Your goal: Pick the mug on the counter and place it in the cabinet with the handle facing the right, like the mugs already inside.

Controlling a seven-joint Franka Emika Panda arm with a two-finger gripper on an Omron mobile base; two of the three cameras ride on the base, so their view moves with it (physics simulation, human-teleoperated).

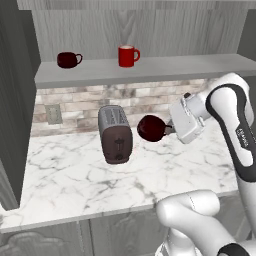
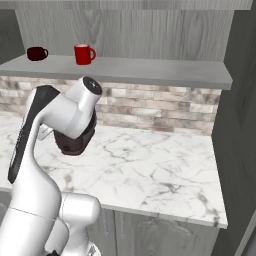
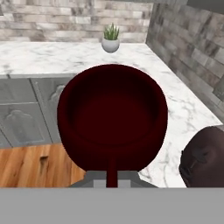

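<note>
Three mugs appear: we see the hand [image 1: 169,129] pinched on the handle [image 3: 112,171] of the dark maroon mug [image 1: 151,128], carried tipped on its side in the air above the marble worktop [image 1: 75,175], just beside the toaster [image 1: 115,134]. A maroon shelf mug [image 1: 68,59] and a red mug [image 1: 128,55] stand upright on the cabinet shelf [image 1: 190,67].

Glossy white arm [image 1: 227,107], chunky rounded links, dark grey bands at the joints, a black cap on one, and a boxy white hand [image 1: 172,129].
</note>
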